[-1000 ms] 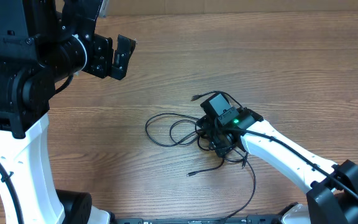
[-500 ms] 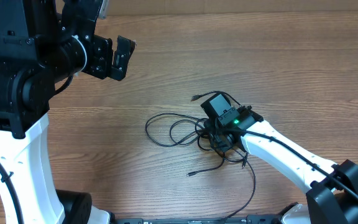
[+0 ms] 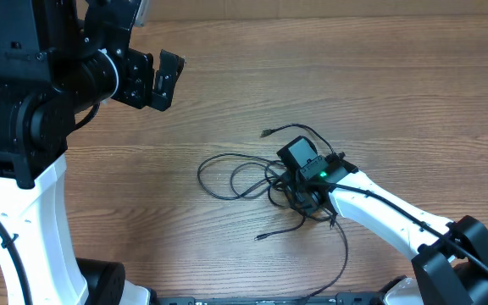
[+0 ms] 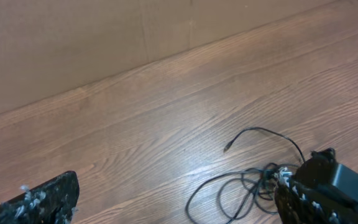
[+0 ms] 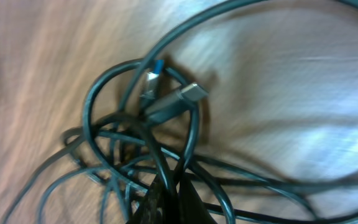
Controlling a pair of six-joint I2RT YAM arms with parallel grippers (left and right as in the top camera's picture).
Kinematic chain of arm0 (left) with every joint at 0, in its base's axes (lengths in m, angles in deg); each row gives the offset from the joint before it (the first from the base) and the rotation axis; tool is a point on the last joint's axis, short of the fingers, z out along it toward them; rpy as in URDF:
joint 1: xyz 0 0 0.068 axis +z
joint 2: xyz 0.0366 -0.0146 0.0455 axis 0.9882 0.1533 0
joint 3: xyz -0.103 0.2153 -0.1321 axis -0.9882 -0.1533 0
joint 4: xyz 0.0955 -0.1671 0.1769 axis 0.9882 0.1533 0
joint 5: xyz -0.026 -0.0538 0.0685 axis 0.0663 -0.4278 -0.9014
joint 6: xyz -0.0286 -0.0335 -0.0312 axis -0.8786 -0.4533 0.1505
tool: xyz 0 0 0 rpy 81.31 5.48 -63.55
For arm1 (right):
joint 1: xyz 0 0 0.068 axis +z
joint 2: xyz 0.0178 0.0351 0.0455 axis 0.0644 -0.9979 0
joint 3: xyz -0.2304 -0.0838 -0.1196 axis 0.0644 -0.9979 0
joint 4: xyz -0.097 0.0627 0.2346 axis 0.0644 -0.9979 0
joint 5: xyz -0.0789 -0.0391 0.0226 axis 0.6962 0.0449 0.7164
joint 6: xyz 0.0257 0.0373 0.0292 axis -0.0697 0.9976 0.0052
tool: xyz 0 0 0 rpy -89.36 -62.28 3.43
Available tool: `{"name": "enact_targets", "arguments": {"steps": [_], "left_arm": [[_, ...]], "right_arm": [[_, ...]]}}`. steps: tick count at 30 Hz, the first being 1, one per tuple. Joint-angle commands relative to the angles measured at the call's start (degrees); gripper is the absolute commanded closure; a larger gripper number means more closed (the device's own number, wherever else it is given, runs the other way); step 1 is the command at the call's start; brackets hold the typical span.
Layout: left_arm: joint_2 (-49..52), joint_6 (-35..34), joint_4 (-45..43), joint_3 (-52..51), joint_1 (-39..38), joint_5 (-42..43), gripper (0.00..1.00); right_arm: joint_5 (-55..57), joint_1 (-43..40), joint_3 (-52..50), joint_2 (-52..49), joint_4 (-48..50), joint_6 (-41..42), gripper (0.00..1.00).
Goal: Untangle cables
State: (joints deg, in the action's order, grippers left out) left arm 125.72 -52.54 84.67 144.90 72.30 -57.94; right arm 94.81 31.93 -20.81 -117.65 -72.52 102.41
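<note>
The cables (image 3: 246,180) lie as a tangle of thin black loops mid-table, with one plug end (image 3: 265,133) to the far side and another (image 3: 259,238) to the near side. My right gripper (image 3: 298,191) is down in the tangle's right part. In the right wrist view its fingers (image 5: 174,182) are shut on a black cable strand, with a metallic plug (image 5: 178,101) just beyond among the loops. My left gripper (image 3: 161,78) hangs open high at the far left, well apart from the tangle. Its wrist view shows the cables (image 4: 241,190) between its wide-apart fingers (image 4: 42,199).
A long single strand (image 3: 342,254) trails from the tangle toward the near table edge. The right arm's white link (image 3: 379,212) runs off to the near right corner. The left arm's base (image 3: 24,195) fills the left side. A brown wall (image 4: 73,37) borders the far edge.
My right gripper has shut on a strand of the tangle and its wrist has shifted slightly right and nearer. The left arm has not moved.
</note>
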Motion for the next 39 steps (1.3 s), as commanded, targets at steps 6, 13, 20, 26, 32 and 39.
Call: {"name": "enact_targets", "arguments": {"steps": [6, 13, 20, 26, 32, 39], "left_arm": [[0.1, 1.5, 0.0, 0.3, 0.3, -0.3, 0.0], [0.2, 2.6, -0.3, 0.3, 0.3, -2.2, 0.0], [1.9, 2.6, -0.6, 0.2, 0.3, -2.1, 0.0], [6.1, 4.0, -0.5, 0.2, 0.3, 11.5, 0.0], [10.3, 9.8, -0.5, 0.2, 0.3, 43.0, 0.0], [13.1, 18.2, 4.9, 0.2, -1.2, 50.5, 0.0]], "right_arm": [[-10.0, 0.1, 8.2, 5.9, 10.4, -22.6, 0.96], [-11.5, 0.1, 18.7, 14.7, 10.5, -42.6, 0.96], [-13.4, 0.0, 22.3, 24.3, 10.2, -64.4, 0.96], [-5.5, -0.1, 22.3, 30.4, 8.0, -73.4, 0.96], [-0.1, -0.2, 22.4, 32.9, 6.6, -76.7, 0.96], [-0.1, -5.3, 22.4, 33.5, 6.8, -77.0, 0.96]]}}
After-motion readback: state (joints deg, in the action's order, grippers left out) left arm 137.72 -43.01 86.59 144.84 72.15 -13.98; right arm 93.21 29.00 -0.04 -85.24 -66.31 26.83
